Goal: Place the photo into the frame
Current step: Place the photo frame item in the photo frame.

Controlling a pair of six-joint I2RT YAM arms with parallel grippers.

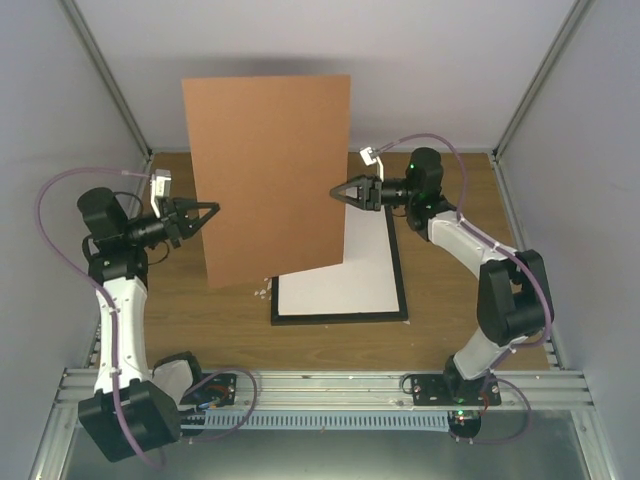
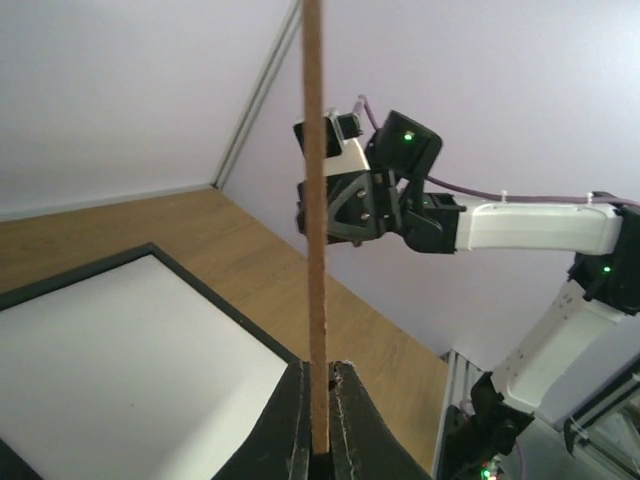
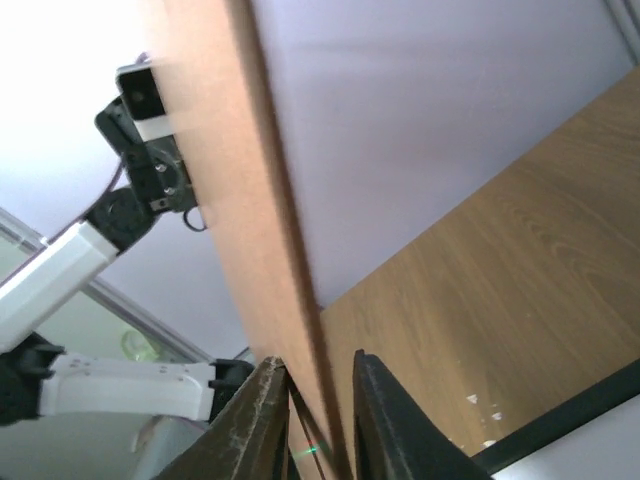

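Wooden table [image 1: 180,310] enclosed by pale walls [image 1: 300,40], with metal posts in the corners. The frame [image 1: 398,270], thin and black, lies flat near the table's centre. It holds a plain white sheet [image 1: 340,285]. A brown board [image 1: 270,170] stands upright, covering the frame's left part from above. Your left claw [image 1: 212,210] is pinching the board's left edge. Your right claw [image 1: 335,192] straddles the right edge; it does not grip yet.
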